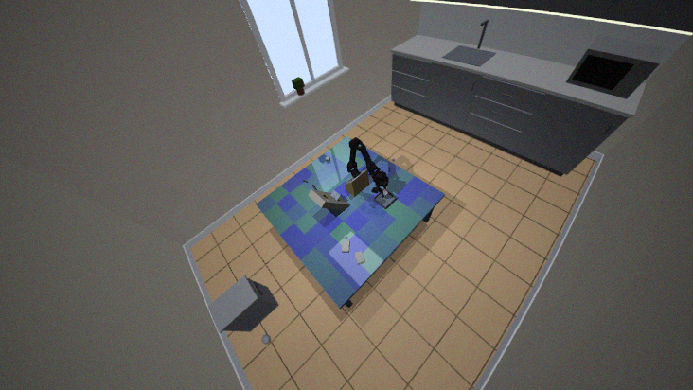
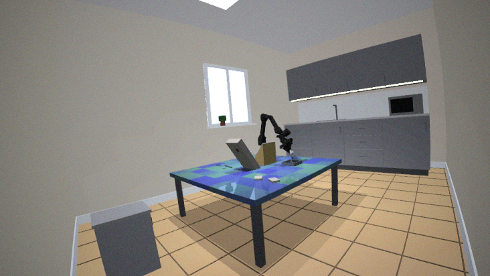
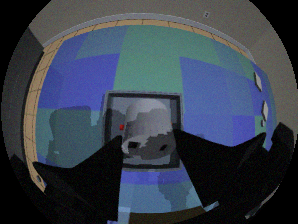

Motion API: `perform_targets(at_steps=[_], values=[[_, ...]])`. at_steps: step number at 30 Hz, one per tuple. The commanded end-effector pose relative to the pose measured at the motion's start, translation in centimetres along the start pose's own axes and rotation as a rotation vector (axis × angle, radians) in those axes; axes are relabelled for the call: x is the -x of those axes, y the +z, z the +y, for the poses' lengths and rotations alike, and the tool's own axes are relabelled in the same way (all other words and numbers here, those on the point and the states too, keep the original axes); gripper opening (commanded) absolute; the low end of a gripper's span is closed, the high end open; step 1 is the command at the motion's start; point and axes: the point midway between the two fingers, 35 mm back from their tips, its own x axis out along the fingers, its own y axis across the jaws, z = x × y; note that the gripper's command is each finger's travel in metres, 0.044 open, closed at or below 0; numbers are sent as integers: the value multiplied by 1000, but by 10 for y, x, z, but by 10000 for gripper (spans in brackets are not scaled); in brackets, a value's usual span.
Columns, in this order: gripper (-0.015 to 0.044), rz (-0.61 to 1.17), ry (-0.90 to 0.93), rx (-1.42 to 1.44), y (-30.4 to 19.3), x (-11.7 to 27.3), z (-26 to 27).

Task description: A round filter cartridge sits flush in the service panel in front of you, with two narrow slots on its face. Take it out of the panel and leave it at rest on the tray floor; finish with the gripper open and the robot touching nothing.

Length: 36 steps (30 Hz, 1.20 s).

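Observation:
The light grey round cartridge has two dark slots on its near face and a small red mark at its left side in the wrist view. My gripper is shut on it, one black finger on each side. The cartridge is over the dark square tray, within its outline in the wrist view. In the exterior view it appears a little above the tray; its lower end is hard to make out. The service panel leans on the table, away from the gripper.
A yellow-brown wedge block stands between the panel and the tray, close to the arm. Two pale flat pieces, one and another, lie farther off on the patchwork table.

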Motion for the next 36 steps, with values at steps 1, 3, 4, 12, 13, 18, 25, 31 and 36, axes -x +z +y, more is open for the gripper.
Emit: perform_targets(at_steps=[1,3,4,12,13,18,25,31,36], values=[[0,-10,15,24,-1,-3,5],[0,-10,15,24,-2,-6,5],[0,-10,15,24,-3,-9,5],[0,-10,15,24,-17,-36,6],[0,-10,16,24,-19,-39,6],[0,-9,16,24,-29,-55,6],[0,-8,16,24,-39,-68,5],[158,-1,13,24,-39,-66,4],[289,-1,13,24,-39,-66,4]])
